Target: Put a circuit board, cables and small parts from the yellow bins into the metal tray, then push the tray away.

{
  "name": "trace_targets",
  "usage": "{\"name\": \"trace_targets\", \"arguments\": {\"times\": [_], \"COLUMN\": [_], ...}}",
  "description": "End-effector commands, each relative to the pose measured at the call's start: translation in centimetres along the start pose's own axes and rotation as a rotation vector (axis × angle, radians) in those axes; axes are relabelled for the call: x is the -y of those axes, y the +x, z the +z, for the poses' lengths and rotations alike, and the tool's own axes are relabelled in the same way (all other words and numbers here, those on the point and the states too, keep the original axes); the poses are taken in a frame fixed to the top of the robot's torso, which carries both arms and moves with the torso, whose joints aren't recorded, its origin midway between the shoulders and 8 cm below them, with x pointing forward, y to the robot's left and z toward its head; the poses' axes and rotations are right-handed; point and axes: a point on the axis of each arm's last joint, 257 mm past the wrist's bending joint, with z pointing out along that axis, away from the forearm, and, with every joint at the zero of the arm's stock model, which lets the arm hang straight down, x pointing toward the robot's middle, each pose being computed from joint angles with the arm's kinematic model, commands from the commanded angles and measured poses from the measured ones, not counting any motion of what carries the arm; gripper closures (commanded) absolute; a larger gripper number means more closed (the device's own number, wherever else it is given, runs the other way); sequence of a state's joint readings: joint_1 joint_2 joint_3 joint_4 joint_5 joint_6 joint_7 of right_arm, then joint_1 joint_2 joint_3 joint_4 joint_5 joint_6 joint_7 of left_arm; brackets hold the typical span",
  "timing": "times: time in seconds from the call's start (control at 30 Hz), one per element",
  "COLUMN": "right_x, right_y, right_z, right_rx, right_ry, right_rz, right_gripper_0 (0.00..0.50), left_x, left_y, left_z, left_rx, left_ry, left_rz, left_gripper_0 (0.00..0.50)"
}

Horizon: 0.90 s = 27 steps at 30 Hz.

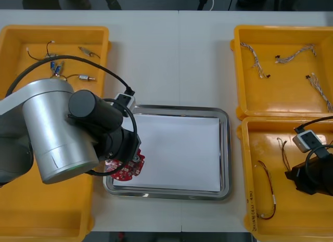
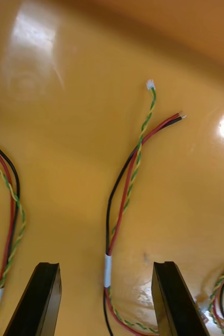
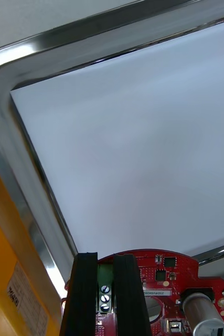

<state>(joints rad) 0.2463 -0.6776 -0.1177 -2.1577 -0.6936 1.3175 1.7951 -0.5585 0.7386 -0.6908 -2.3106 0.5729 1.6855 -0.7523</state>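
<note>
Front view: left gripper [image 1: 126, 154] at lower-left corner of metal tray [image 1: 225, 148], fingers pinched on green terminal block of round red circuit board [image 1: 128, 169]. Board over tray's white liner [image 1: 177, 148]; touching or not, cannot tell. Board looks stiff, light, studded with parts: terminal-block hold suits it, set down flat. Right gripper [image 1: 311, 178] low in lower-right yellow bin [image 1: 248, 200], fingers spread either side of limp red, black and green-yellow cable [image 2: 123, 199]; probably best taken near its white sleeve [image 2: 107, 270]. Light table [image 1: 171, 54], glossy bin floor.
</note>
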Motion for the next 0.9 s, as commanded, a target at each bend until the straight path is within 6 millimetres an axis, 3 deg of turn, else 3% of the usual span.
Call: {"name": "trace_targets", "arguments": {"times": [0.03,0.47,0.9], "right_x": [0.6,0.4,-0.8], "right_y": [1.5,2.9,4.5], "right_z": [0.7,2.1,3.0], "right_rx": [-0.030,-0.063,-0.083], "right_ry": [0.022,0.044,0.022], "right_rz": [-0.078,-0.092,-0.073], "right_gripper_0": [0.000,0.000,0.000], "left_x": [2.4,3.1,2.9], "left_y": [-1.7,-1.4,-0.9], "left_z": [0.2,5.1,6.2], "left_rx": [0.065,0.099,0.095], "left_ry": [0.032,0.024,0.015], "left_rz": [-0.037,-0.025,-0.030], "left_gripper_0": [0.500,0.500,0.500]}}
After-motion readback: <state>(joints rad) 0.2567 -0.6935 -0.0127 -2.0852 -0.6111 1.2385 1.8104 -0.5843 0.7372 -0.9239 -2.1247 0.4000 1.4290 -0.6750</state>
